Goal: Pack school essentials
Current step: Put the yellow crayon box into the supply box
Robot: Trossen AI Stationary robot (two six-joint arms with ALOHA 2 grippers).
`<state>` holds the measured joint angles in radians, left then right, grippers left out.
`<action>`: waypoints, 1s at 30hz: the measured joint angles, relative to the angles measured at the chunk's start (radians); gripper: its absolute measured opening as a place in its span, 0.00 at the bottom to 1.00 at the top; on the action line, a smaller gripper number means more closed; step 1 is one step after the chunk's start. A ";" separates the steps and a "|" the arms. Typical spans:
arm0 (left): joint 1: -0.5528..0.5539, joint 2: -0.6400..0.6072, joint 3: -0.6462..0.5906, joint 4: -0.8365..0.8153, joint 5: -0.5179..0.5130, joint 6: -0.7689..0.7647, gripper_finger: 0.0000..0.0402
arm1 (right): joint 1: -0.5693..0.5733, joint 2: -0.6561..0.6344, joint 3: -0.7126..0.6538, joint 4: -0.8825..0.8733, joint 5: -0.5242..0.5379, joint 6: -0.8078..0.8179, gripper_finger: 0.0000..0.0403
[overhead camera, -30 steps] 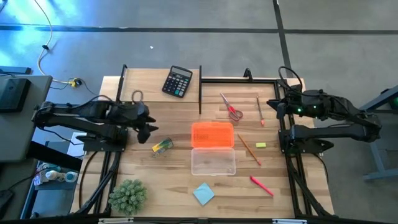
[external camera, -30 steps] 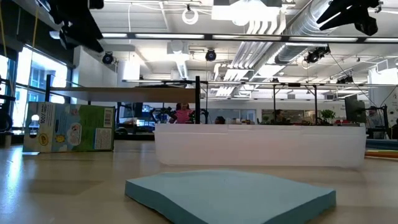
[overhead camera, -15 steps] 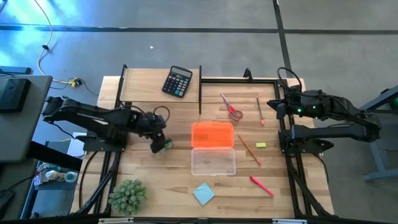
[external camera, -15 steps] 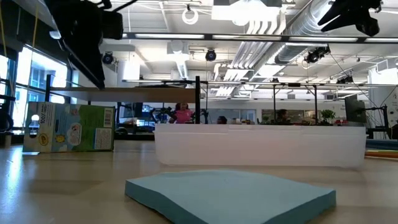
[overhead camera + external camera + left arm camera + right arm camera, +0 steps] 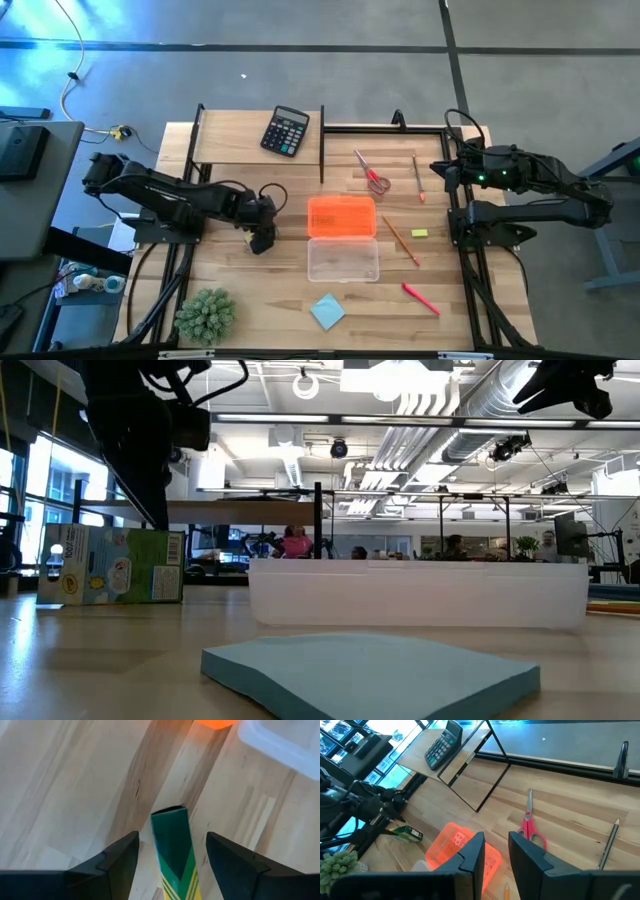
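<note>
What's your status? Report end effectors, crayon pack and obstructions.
Left end effector open, straddling crayon pack, not gripped. Right end effector parked by scissors, empty. Nothing blocking the open case.

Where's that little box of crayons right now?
In the left wrist view the crayon pack lies on the wooden table between the open fingers of the left gripper, left of the orange case.
</note>
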<state>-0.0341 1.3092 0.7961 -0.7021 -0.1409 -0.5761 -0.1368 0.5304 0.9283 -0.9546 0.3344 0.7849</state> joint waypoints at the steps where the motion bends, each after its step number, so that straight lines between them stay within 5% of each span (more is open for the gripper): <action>1: 0.000 0.009 0.000 0.002 0.003 -0.001 0.55 | 0.000 0.000 0.000 0.000 0.000 0.000 0.19; 11: -0.030 0.090 0.000 -0.013 0.026 -0.085 0.53 | 0.000 0.000 0.000 -0.001 0.003 0.000 0.19; 30: -0.100 0.103 0.039 0.002 0.031 -0.088 0.15 | 0.000 0.000 0.000 -0.006 0.040 -0.008 0.19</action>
<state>-0.1341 1.4124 0.8356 -0.7005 -0.1101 -0.6645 -0.1371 0.5304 0.9283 -0.9611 0.3748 0.7769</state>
